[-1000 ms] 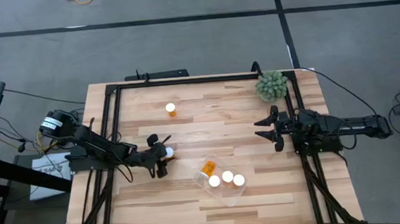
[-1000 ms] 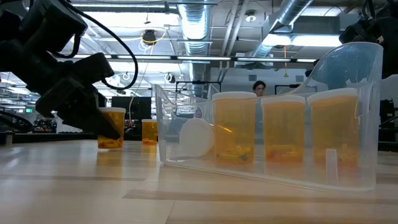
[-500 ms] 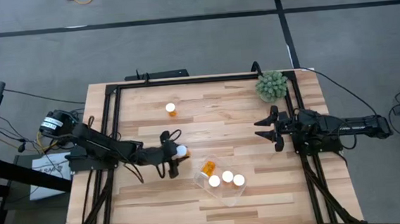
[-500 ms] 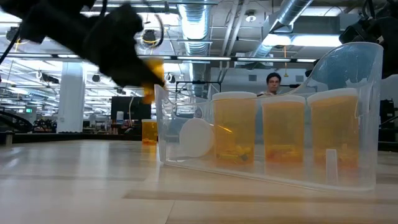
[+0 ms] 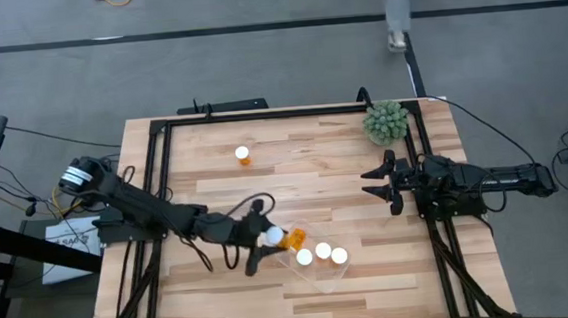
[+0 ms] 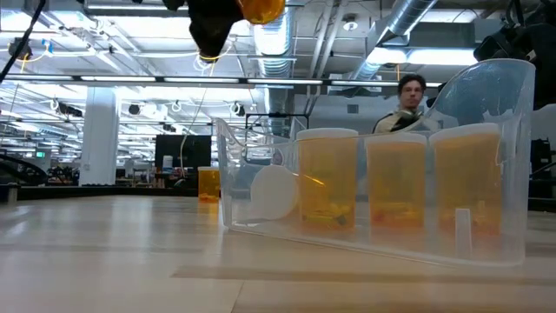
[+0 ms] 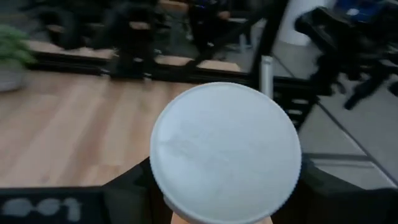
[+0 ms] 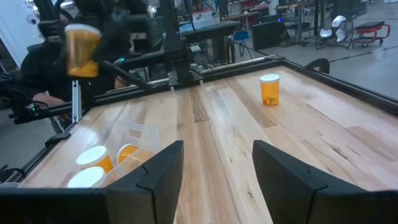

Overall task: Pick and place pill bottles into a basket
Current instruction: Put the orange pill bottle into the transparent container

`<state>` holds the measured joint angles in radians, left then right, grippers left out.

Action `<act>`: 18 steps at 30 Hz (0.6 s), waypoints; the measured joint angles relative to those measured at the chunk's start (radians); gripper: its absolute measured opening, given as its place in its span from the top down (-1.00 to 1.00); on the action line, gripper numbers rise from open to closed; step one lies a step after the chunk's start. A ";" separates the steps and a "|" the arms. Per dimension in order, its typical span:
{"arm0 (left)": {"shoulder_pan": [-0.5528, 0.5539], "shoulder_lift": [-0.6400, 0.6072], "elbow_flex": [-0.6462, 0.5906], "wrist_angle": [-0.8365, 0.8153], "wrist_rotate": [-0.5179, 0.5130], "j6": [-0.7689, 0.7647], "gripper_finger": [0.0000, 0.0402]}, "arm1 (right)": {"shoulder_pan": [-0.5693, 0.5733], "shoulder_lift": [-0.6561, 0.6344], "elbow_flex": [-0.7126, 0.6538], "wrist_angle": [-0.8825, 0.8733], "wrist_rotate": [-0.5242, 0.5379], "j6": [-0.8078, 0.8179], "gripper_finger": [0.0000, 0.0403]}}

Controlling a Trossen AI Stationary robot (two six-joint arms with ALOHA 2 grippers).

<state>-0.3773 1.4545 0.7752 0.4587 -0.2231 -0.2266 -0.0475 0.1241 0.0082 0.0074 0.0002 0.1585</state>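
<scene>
My left gripper [image 5: 266,240] is shut on a pill bottle [image 5: 272,237], orange with a white cap, held in the air over the left end of the clear basket [image 5: 319,279]. In the basket three pill bottles [image 6: 395,178] stand upright and one [image 5: 295,240] lies on its side. Another pill bottle [image 5: 243,155] stands on its base far back on the table. My right gripper [image 5: 382,184] waits open at the table's right side, touching nothing. My left gripper pinches the bottle's orange body [image 8: 81,59] between its two fingers, just below the white cap [image 7: 226,152]. The fingers [image 7: 127,193] come nearly level from the table's left, one on each side. The bottle is lifted clear, cap up, roughly upright.
A green spiky plant ball [image 5: 386,122] sits at the far right corner. A black metal frame [image 5: 261,114] runs around the tabletop. Bare wood lies between the basket and the far bottle. A person [image 6: 408,96] walks in the room behind the table.
My left gripper has carried the pill bottle up off the table and toward the right edge, reaching the basket's left end. It has tipped from pointing downward to nearly level. The bottle, which stood on the wood, now hangs clear in the air.
</scene>
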 joint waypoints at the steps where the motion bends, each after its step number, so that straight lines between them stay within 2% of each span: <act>1: -0.009 0.014 0.005 0.010 0.015 -0.002 0.11 | 0.000 0.000 0.000 0.000 0.000 0.000 0.08; 12: -0.021 0.298 0.235 0.024 0.146 -0.002 0.11 | 0.000 0.000 0.000 0.002 0.000 0.000 0.07; 18: -0.021 0.408 0.340 0.014 0.188 0.018 0.11 | 0.000 0.000 0.000 0.000 0.000 0.000 0.08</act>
<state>-0.3981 1.8626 1.1149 0.4727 -0.0354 -0.2087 -0.0475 0.1241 0.0079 0.0078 0.0002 0.1581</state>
